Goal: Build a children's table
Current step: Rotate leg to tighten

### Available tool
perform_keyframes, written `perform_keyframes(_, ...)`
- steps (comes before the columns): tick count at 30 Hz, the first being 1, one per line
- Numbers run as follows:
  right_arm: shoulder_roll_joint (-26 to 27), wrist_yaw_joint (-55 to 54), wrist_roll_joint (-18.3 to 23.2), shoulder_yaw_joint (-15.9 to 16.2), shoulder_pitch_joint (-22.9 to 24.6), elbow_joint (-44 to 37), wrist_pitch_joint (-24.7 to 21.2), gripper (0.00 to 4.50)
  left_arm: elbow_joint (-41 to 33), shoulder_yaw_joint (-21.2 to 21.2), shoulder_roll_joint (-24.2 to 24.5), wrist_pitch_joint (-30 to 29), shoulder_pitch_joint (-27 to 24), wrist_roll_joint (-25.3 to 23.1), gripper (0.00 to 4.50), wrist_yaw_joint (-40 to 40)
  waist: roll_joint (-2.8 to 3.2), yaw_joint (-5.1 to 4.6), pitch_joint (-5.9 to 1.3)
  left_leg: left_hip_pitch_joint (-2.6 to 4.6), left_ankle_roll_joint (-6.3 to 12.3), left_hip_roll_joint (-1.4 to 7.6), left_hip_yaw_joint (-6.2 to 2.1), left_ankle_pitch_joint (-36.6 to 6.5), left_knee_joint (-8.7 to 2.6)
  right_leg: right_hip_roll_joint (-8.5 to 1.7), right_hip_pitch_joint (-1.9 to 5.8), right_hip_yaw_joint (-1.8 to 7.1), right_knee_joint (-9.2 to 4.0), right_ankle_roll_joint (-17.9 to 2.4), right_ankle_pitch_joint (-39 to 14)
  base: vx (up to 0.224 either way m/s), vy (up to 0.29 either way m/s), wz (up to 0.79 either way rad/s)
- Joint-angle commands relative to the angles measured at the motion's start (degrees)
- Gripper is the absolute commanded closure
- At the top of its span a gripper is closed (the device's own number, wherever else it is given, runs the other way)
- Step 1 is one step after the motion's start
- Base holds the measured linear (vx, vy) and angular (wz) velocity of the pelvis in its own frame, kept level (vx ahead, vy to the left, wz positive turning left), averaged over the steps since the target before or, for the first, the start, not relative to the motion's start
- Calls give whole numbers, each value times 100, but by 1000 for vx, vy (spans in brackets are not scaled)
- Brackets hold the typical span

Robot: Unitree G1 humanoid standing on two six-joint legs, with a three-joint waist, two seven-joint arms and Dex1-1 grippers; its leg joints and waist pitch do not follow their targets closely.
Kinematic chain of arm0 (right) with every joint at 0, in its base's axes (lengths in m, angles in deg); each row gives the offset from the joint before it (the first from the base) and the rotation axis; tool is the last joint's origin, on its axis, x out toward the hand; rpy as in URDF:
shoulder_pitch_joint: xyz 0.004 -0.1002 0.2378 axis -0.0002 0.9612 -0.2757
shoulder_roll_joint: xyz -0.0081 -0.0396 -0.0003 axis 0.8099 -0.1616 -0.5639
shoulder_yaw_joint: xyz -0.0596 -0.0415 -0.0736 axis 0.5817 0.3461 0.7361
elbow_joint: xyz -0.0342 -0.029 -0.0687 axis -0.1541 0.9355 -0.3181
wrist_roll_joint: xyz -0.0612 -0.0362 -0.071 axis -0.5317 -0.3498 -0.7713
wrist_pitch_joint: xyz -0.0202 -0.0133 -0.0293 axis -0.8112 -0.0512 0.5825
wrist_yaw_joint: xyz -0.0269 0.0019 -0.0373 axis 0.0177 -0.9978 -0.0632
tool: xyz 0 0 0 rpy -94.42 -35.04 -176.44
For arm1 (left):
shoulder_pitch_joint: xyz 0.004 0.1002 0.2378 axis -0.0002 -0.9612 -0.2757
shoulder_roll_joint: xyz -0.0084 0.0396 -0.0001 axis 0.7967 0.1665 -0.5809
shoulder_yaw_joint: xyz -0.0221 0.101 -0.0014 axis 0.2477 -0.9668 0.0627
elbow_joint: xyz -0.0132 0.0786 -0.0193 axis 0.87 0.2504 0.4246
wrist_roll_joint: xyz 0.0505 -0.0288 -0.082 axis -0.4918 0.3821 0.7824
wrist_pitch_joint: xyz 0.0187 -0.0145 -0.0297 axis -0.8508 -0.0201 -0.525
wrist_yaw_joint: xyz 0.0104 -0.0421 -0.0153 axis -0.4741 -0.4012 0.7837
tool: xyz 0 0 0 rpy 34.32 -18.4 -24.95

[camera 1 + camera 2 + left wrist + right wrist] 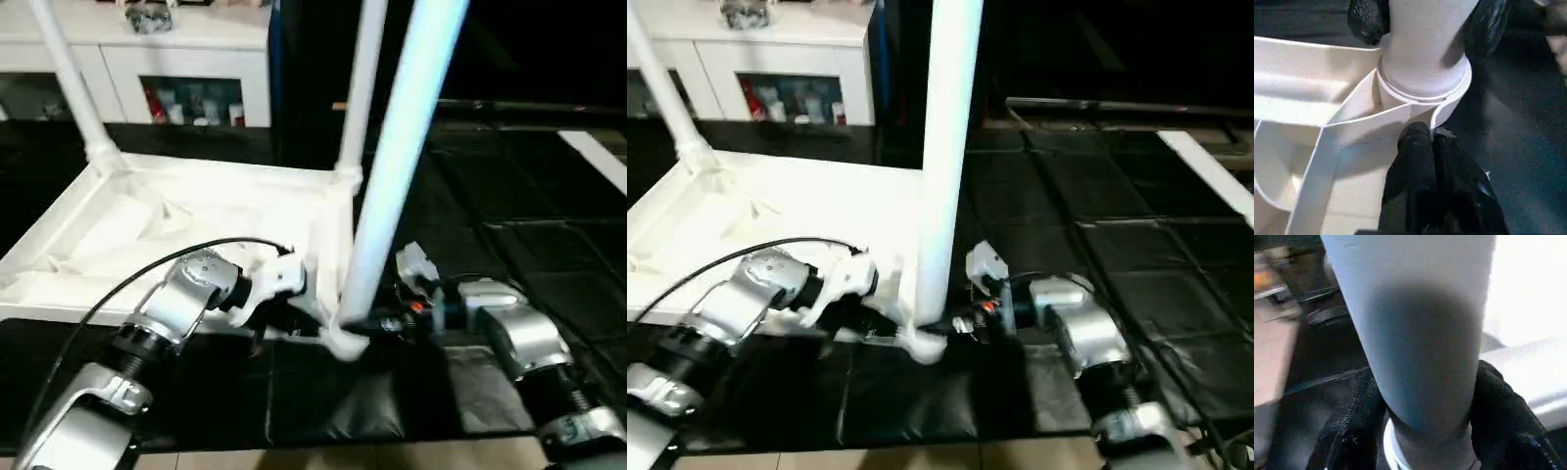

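Note:
The children's table top [196, 211] lies upside down on a black mat, its ribbed underside facing up. Two white legs stand in the far corner sockets, one on the left [69, 73] and one on the right [361, 78]. A third leg [397, 166] rises from the near right socket [1422, 81]. My right gripper [1425, 431] is shut on this leg just above the socket, one black finger [1503, 421] on each side. My left gripper [1422, 137] is shut, and its tips press against the top's rim beside that socket.
A white cabinet [186, 59] with glass doors stands behind the table top. The black mat [509, 225] spreads out to the right, where a white strip [598, 157] lies at its far edge. A black cable [147, 269] arcs over my left forearm.

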Motion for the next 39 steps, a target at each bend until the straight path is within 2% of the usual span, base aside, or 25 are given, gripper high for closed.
perform_keyframes(1, 483, -479, -95, 358, 54, 139, -337, 248, 109, 51, -502, -272, 156, 108, 450, 763, 0, -56, -193, -40, 38, 24, -7, -1793, -442, -288, 180, 155, -672, -337, -3844, 0, 0, 0)
perform_keyframes(3, 893, -1257, -197, 206, -55, 356, -451, 248, 226, 309, -809, -555, 243, 195, 450, 1281, 0, -142, -204, -75, 27, -3, -47, -1827, -437, -289, 194, 75, -731, -121, -4056, 0, 0, 0)
perform_keyframes(4, 1134, -1683, -196, 92, -153, 488, -527, 249, 281, 456, -968, -697, 299, 247, 450, 1556, 22, -215, -216, -101, 42, 2, -81, -1896, -457, -281, 225, 31, -747, -102, -3973, 0, 0, 0)
perform_keyframes(5, 1215, -1827, -195, 52, -189, 537, -548, 250, 301, 506, -1022, -742, 319, 265, 450, 1647, 7, -277, -214, -136, 48, 8, -87, -1899, -463, -274, 244, 19, -743, -109, -3891, 0, 0, 0)
perform_keyframes(6, 1478, -2329, -178, -97, -345, 738, -585, 250, 383, 676, -1198, -851, 391, 305, 450, 1972, 49, -363, -219, -145, 80, 12, -122, -2015, -472, -287, 254, -34, -783, -122, -3774, 0, 0, 0)
perform_keyframes(7, 1629, -2616, -165, -185, -450, 875, -574, 250, 440, 786, -1306, -900, 437, 334, 450, 2184, 29, -398, -229, -145, 91, 27, -138, -2048, -474, -305, 269, -62, -780, -172, -3694, 0, 0, 0)
perform_keyframes(8, 1764, -2878, -159, -265, -538, 989, -565, 250, 490, 885, -1404, -947, 479, 355, 450, 2380, 47, -431, -238, -195, 90, 39, -164, -2033, -492, -311, 318, -79, -755, -202, -3567, 0, 0, 0)
perform_keyframes(9, 1935, -3255, -190, -361, -693, 1182, -500, 250, 570, 1052, -1562, -979, 547, 396, 450, 2731, 54, -473, -244, -187, 103, 56, -174, -2095, -501, -316, 315, -103, -772, -256, -3385, 0, 0, 0)
perform_keyframes(10, 1994, -3392, -235, -372, -766, 1267, -440, 250, 605, 1126, -1630, -968, 574, 415, 450, 2895, 50, -517, -253, -166, 132, 55, -170, -2091, -496, -326, 300, -93, -770, -363, -3205, 0, 0, 0)
perform_keyframes(12, 2109, -3687, -344, -415, -893, 1412, -389, 250, 632, 1210, -1721, -955, 599, 401, 450, 3123, 8, -533, -264, -199, 217, 49, -144, -1872, -497, -333, 299, -37, -733, -547, -2903, 0, 0, 0)
perform_keyframes(16, 2183, -3721, -556, -357, -929, 1478, -391, 250, 600, 1256, -1753, -977, 580, 327, 450, 3228, 5, -508, -281, -212, 331, 71, -79, -1345, -503, -326, 296, 79, -602, -930, -2128, 0, 0, 0)
perform_keyframes(18, 2183, -3616, -589, -317, -897, 1480, -298, 250, 584, 1279, -1747, -986, 563, 288, 450, 3231, -27, -485, -282, -199, 398, 67, -41, -1205, -486, -317, 281, 104, -588, -1003, -2027, 0, 0, 0)
perform_keyframes(19, 2181, -3600, -549, -354, -871, 1474, -286, 250, 585, 1282, -1719, -966, 552, 267, 450, 3212, -10, -462, -285, -186, 414, 64, -28, -1138, -474, -324, 269, 118, -580, -1033, -2029, 0, 0, 0)
perform_keyframes(21, 2170, -3602, -517, -389, -851, 1471, -279, 197, 591, 1276, -1688, -941, 544, 249, 450, 3187, -29, -435, -283, -191, 444, 54, -10, -1021, -460, -315, 262, 139, -559, -1065, -1970, 0, 0, 0)
perform_keyframes(22, 2139, -3576, -517, -384, -826, 1456, -258, 197, 594, 1255, -1652, -911, 535, 230, 450, 3148, -25, -408, -285, -185, 459, 52, -4, -962, -458, -319, 265, 143, -554, -1060, -1982, 0, 0, 0)
perform_keyframes(23, 2092, -3539, -518, -378, -791, 1435, -212, 180, 598, 1209, -1588, -852, 520, 208, 450, 3080, 11, -400, -287, -184, 459, 54, -4, -935, -463, -315, 271, 143, -558, -1049, -1979, 0, 0, 0)
perform_keyframes(24, 2009, -3413, -532, -362, -729, 1368, -82, 174, 587, 1170, -1489, -788, 492, 207, 450, 2970, 0, -399, -289, -192, 462, 53, -4, -922, -463, -314, 281, 141, -554, -1044, -1975, 0, 0, 0)
perform_keyframes(25, 1943, -3304, -545, -337, -678, 1306, 17, 174, 572, 1147, -1415, -743, 469, 207, 450, 2885, 80, -382, -293, -191, 447, 49, -11, -914, -470, -312, 292, 139, -554, -1030, -1949, 0, 0, 0)
perform_keyframes(27, 1798, -3050, -579, -237, -580, 1155, 133, 149, 542, 1074, -1282, -591, 428, 174, 450, 2691, 33, -394, -306, -222, 455, 54, -23, -846, -476, -298, 329, 136, -527, -1032, -1811, 0, 0, 0)
perform_keyframes(28, 1684, -2859, -530, -222, -501, 999, 132, 137, 516, 1049, -1195, -599, 401, 179, 450, 2558, 63, -401, -312, -236, 458, 61, -36, -772, -479, -300, 345, 137, -502, -1080, -1670, 0, 0, 0)
perform_keyframes(30, 1401, -2405, -392, -217, -340, 672, 112, 128, 492, 925, -979, -463, 353, 99, 450, 2268, 32, -398, -316, -225, 530, 71, -39, -729, -473, -282, 352, 135, -487, -1125, -1478, 0, 0, 0)
perform_keyframes(33, 1088, -1946, -301, -166, -204, 418, 100, 101, 467, 832, -817, -355, 314, 67, 450, 1997, 46, -404, -318, -218, 575, 81, -26, -699, -464, -290, 341, 135, -474, -1261, -1389, 0, 0, 0)
perform_keyframes(34, 778, -1500, -228, -123, -91, 207, 38, 94, 426, 744, -687, -278, 270, 73, 450, 1732, -24, -392, -318, -221, 610, 85, -16, -696, -455, -281, 345, 133, -483, -1239, -1418, 0, 0, 0)
perform_keyframes(36, 333, -861, -120, -150, 36, -92, -22, 64, 373, 551, -458, -122, 198, 62, 450, 1310, 14, -340, -313, -222, 702, 108, -16, -646, -451, -294, 337, 141, -459, -1258, -1368, 0, 0, 0)
perform_keyframes(39, 40, -498, -51, -153, 76, -255, -69, 51, 340, 448, -321, -61, 153, 62, 450, 1045, 6, -293, -325, -213, 694, 115, -2, -510, -439, -296, 323, 152, -432, -1329, -1206, 0, 0, 0)
